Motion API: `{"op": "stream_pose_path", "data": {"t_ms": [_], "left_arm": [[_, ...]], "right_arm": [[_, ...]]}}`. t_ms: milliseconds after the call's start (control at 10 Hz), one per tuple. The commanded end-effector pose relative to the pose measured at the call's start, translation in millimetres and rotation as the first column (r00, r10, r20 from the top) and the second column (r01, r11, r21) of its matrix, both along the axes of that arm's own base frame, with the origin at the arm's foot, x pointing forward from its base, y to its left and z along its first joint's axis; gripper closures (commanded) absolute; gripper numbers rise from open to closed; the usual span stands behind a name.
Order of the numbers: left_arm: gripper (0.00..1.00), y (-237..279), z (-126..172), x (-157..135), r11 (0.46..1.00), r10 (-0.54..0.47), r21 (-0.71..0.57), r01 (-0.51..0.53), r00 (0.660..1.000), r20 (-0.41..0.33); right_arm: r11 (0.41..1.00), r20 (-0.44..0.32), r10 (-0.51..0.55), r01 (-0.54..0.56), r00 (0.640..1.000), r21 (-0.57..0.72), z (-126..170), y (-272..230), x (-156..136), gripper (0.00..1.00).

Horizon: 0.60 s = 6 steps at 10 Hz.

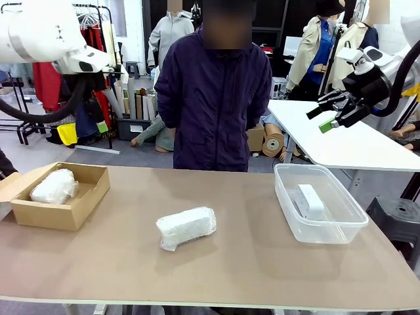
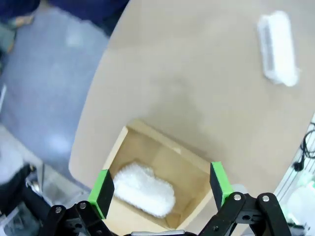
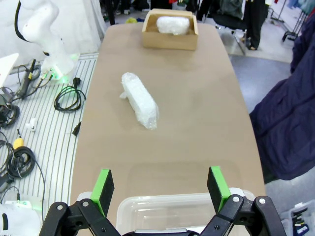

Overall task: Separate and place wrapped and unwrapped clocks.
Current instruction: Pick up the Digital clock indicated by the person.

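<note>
One bubble-wrapped clock [image 1: 186, 227] lies loose on the middle of the table [image 1: 249, 262]; it also appears as a wrapped bundle [image 3: 140, 100] and a white bundle [image 2: 278, 46] in the wrist views. A second wrapped clock [image 1: 54, 186] rests inside the cardboard box [image 1: 62, 213], also seen as a bundle [image 2: 144, 190] under my left gripper [image 2: 160, 187], which hangs open high above it. The bare white clock [image 1: 310, 201] lies in the clear plastic tub [image 1: 328, 230]. My right gripper [image 1: 326, 115] is open, raised at the right, above the tub [image 3: 167, 211].
A person in a dark jacket [image 1: 213, 92] stands at the far side of the table, arms behind the back. A second white table [image 1: 348, 141] stands behind on the right. Cables [image 3: 69, 98] lie on the slatted metal platform beside the table.
</note>
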<state>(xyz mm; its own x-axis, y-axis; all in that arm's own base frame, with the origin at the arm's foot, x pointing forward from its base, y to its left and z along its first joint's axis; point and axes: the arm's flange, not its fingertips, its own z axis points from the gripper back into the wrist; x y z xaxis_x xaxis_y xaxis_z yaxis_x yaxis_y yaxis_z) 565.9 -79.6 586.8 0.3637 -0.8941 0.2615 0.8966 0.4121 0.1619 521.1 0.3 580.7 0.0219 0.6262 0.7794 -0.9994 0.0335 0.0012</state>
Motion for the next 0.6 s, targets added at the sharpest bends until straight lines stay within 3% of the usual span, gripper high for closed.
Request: {"op": "stream_pose_path", "data": {"t_ms": [0, 200, 400, 500], "left_arm": [[0.0, 27, 6, -16, 0.951, -0.291, -0.117, 0.285, 0.956, -0.038], [0.0, 44, 17, -30, 0.842, -0.51, -0.19, 0.505, 0.86, 0.025], [0.0, 59, 6, -34, 0.767, -0.596, -0.206, 0.607, 0.794, 0.12], [0.0, 68, 2, -34, 0.715, -0.611, -0.269, 0.646, 0.763, 0.208]], "right_arm": [[1.0, 0.009, 0.008, -0.008, 1.0, -0.006, -2, 0, -5, 0.0], [1.0, 0.009, 0.008, -0.008, 1.0, -0.006, -2, 0, -5, 0.0], [1.0, 0.009, 0.008, -0.008, 1.0, -0.006, -2, 0, -5, 0.0], [1.0, 0.009, 0.008, -0.008, 1.0, -0.006, -2, 0, -5, 0.0]]}}
